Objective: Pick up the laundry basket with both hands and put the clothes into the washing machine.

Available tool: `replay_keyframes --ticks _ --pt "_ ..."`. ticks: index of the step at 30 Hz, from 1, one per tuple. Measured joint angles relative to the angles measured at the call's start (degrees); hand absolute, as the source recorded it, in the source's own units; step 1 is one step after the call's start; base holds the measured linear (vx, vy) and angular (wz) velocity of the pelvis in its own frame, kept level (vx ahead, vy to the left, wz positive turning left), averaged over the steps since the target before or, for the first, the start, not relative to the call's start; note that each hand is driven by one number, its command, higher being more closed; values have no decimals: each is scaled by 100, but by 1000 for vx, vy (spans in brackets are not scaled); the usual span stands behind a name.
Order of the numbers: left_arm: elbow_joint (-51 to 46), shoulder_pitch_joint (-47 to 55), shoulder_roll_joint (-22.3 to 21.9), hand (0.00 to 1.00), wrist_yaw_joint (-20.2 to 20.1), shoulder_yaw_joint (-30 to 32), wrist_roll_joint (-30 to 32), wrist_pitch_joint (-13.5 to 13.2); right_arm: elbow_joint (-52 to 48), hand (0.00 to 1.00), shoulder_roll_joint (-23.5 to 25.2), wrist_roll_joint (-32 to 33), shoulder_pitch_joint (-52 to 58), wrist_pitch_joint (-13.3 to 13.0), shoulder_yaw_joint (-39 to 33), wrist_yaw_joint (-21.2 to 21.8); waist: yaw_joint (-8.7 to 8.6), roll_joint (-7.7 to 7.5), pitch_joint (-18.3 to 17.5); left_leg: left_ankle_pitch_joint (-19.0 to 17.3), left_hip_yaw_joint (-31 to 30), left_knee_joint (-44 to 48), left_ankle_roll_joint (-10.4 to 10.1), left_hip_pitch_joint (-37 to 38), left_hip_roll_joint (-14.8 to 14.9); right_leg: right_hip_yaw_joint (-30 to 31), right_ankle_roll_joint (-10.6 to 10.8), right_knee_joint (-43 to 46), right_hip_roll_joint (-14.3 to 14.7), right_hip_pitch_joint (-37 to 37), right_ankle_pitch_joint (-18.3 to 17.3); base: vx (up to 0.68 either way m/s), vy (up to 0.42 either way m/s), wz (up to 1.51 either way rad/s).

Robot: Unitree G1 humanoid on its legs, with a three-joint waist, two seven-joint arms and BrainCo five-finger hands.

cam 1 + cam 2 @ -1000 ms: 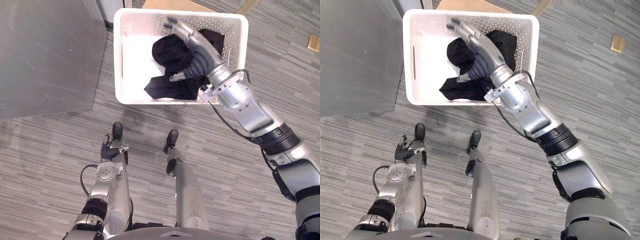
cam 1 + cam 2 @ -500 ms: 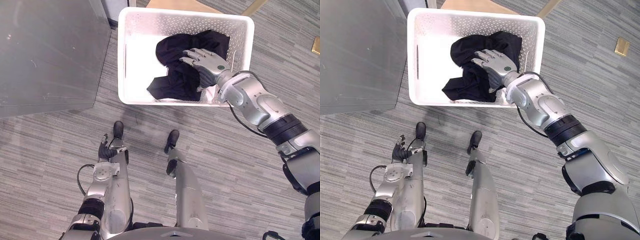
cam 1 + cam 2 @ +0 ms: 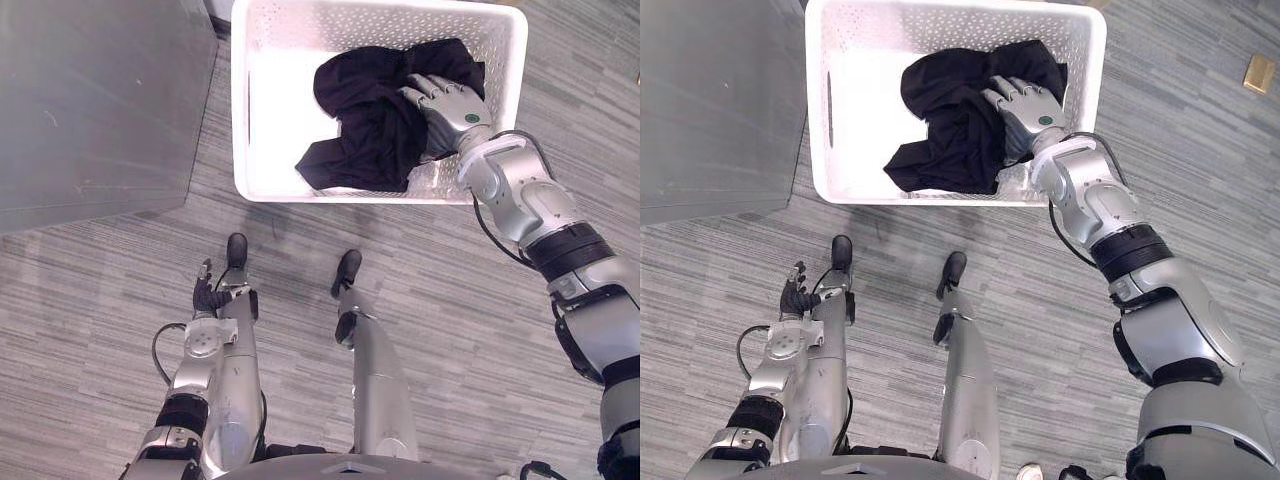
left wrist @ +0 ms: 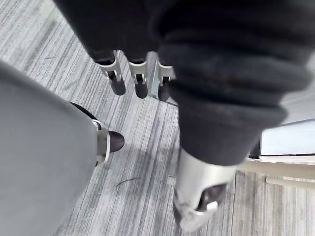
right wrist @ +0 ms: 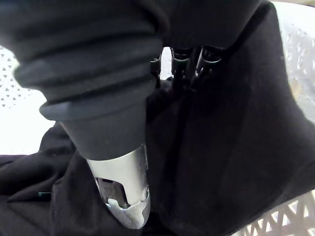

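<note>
A white perforated laundry basket [image 3: 239,120] stands on the floor ahead of me. A heap of black clothes [image 3: 365,110] lies in its right half. My right hand [image 3: 452,100] reaches in over the basket's near right corner and lies on top of the heap, fingers relaxed across the cloth. In the right wrist view its fingertips [image 5: 183,66] press into the black clothes [image 5: 236,147] and the thumb sticks out straight. My left hand [image 3: 210,298] hangs low by my side, away from the basket, with loose fingers [image 4: 118,83] holding nothing.
The grey top of the washing machine [image 3: 90,110] stands at the left, close against the basket's left wall. Grey striped carpet lies all around. A small brass floor plate [image 3: 1257,73] sits at the far right.
My right hand has drawn back from the basket's far wall and come down onto the right side of the black heap. The view itself has shifted a little. The left hand has stayed put.
</note>
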Motion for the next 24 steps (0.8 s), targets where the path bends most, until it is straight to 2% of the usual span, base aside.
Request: replay_keyframes --ticks 6,8,16,17,18,24 --pt "-147 0 -65 0 25 23 -4 -11 121 0 128 -47 -137 74 -150 -49 11 4 6 -18 1 92 7 -176 -1 22 6 84 -10 -177 -12 14 3 -2" --pt "-182 -7 -90 0 40 52 -4 -55 334 0 268 -29 -248 113 -259 -251 4 6 7 -28 5 142 13 -265 -2 35 6 140 -16 -281 -22 16 0 -1" --pt "-221 -72 -114 0 168 63 -12 -125 517 0 461 19 -351 216 -424 -411 12 36 28 -79 -23 280 26 -469 -24 30 17 320 -51 -490 -102 39 1 1" --pt "-240 -100 -114 0 173 69 -13 -127 530 0 460 19 -395 225 -463 -414 8 88 75 -89 -44 325 37 -503 -24 14 18 337 -51 -490 -102 44 9 1" --pt "-238 -124 -121 0 176 68 -15 -125 535 100 461 36 -418 226 -479 -420 9 106 111 -100 -37 347 41 -504 -32 22 29 366 -65 -498 -112 45 10 2" --pt "-237 -133 -135 0 215 73 -22 -129 642 100 465 273 -424 223 -521 -492 12 118 118 -188 -41 497 62 -530 -36 33 40 458 -80 -498 -164 42 5 -1"
